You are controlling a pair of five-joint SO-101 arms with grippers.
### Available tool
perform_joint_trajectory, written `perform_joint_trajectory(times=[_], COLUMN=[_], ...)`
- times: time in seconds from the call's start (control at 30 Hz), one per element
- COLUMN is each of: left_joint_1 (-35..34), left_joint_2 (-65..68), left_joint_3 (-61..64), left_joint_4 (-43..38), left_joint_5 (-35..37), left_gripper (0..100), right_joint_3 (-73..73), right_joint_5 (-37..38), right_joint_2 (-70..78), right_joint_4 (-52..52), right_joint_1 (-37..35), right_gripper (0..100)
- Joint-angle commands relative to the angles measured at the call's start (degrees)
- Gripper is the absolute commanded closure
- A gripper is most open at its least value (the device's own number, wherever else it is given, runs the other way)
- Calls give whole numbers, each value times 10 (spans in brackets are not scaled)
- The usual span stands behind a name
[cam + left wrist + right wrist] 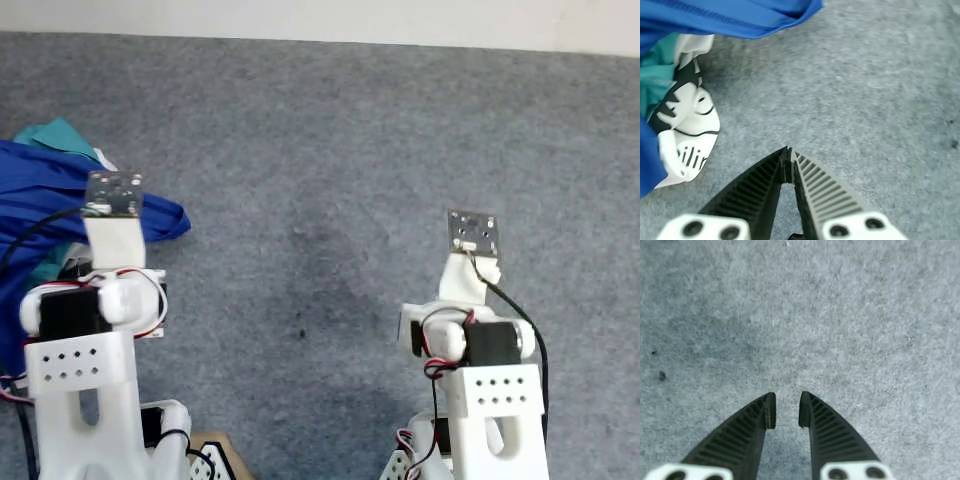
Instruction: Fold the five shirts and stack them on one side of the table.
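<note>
A pile of shirts lies at the table's left edge: a blue shirt (40,190) on top, a teal shirt (55,135) behind it. In the left wrist view the blue shirt (740,15) hangs over the teal shirt (655,75) and a white shirt with black print (690,130). My left gripper (789,151) is shut and empty, well above the grey mat beside the white shirt. My right gripper (787,410) hovers over bare mat with its fingers slightly apart and nothing between them. From above, the left arm (112,230) stands at the pile's edge and the right arm (472,260) is far from it.
The grey felt table cover (330,150) spreads wide and bare through the middle and right. A pale wall strip runs along the far edge. A small tan and black object (215,455) sits by the left arm's base.
</note>
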Motion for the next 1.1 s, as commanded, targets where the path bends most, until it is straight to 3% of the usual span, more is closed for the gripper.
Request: perform_joint_trajectory(times=[0.0,0.23,0.5,0.63,0.83,1.07], left_joint_1=[-48,-143,-169,-208,-281,-298], left_joint_2=[3,3,3,3,8,34], left_joint_3=[-21,-21,-26,-37,-35,-36], left_joint_4=[1,11,44,-21,-113,-171], left_joint_5=[5,4,6,9,75,134], left_gripper=[993,989,819,819,819,817], right_joint_3=[-1,11,37,39,42,116], right_joint_5=[-6,-4,34,49,49,49], right_joint_2=[-31,-36,-38,-38,-38,-35], right_joint_4=[-9,-10,-22,-28,-86,-240], right_joint_1=[11,39,39,37,37,29], right_gripper=[899,899,899,899,899,899])
